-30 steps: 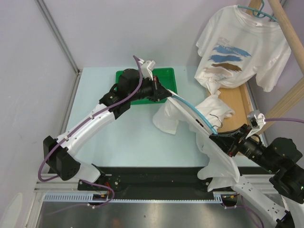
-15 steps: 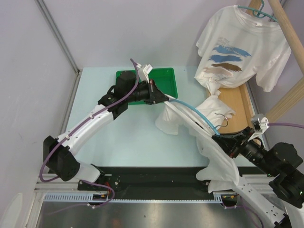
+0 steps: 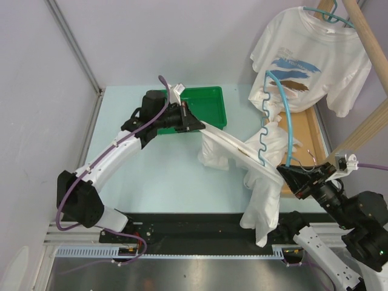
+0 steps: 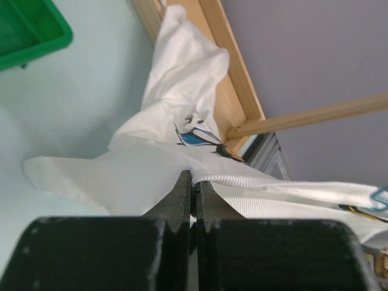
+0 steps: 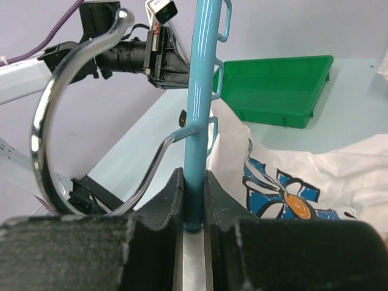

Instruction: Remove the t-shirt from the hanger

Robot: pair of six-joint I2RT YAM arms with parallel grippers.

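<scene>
Clearly the left gripper (image 4: 194, 184) has its jaws pressed together on the ribbed collar of the white t-shirt (image 3: 233, 147), which stretches as a taut band from the centre of the overhead view towards the lower right and hangs down over the table's near edge. At lower right, the right gripper (image 5: 194, 197) is clamped narrowly on the blue hanger (image 5: 201, 91). The hanger rises upright above the cloth, in front of the other, hanging t-shirt.
</scene>
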